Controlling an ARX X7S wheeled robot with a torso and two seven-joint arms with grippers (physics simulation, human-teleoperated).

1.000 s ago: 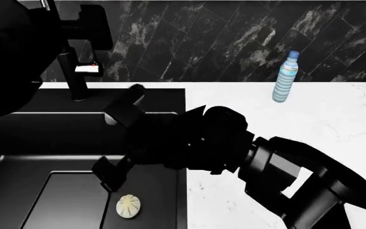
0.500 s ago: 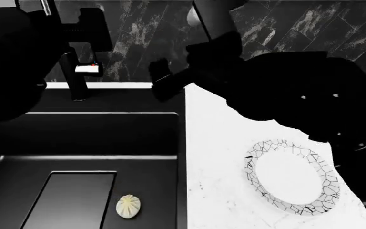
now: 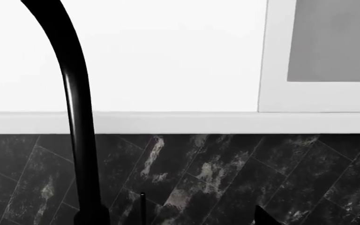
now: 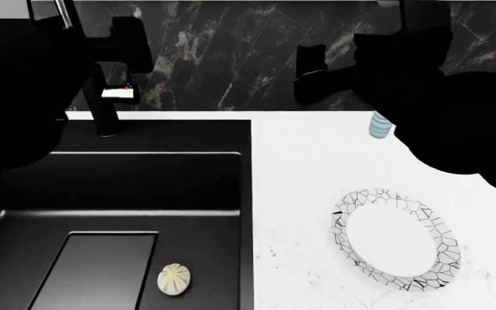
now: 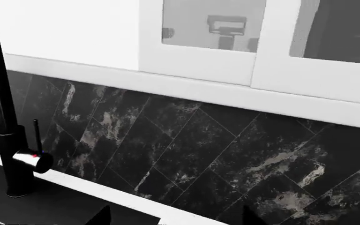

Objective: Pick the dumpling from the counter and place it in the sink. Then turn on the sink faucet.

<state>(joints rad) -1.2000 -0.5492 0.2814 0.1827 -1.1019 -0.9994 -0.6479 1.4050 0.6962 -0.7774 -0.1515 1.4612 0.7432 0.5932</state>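
Note:
The pale pleated dumpling (image 4: 174, 279) lies on the floor of the black sink (image 4: 144, 177), beside the flat drain cover (image 4: 101, 271). The tall black sink faucet (image 4: 103, 110) stands behind the basin, its side lever (image 5: 33, 159) marked with a red dot. My left gripper (image 4: 121, 40) hovers high beside the faucet neck (image 3: 77, 93), open, with one fingertip (image 3: 264, 218) showing. My right gripper (image 4: 310, 77) is raised over the white counter (image 4: 299, 194) near the backsplash. In the right wrist view the right gripper (image 5: 176, 218) is open and empty, facing the wall to the faucet's (image 5: 5, 117) right.
A white plate (image 4: 394, 239) with a black crackle rim sits on the counter at the right. A blue-striped bottle (image 4: 380, 126) stands behind it, mostly hidden by my right arm. Dark marbled tiles and white window frames back the counter.
My right arm rose out of the sink and swung up and right toward the backsplash, uncovering the plate. The dumpling stayed on the sink floor. The left arm shifted slightly.

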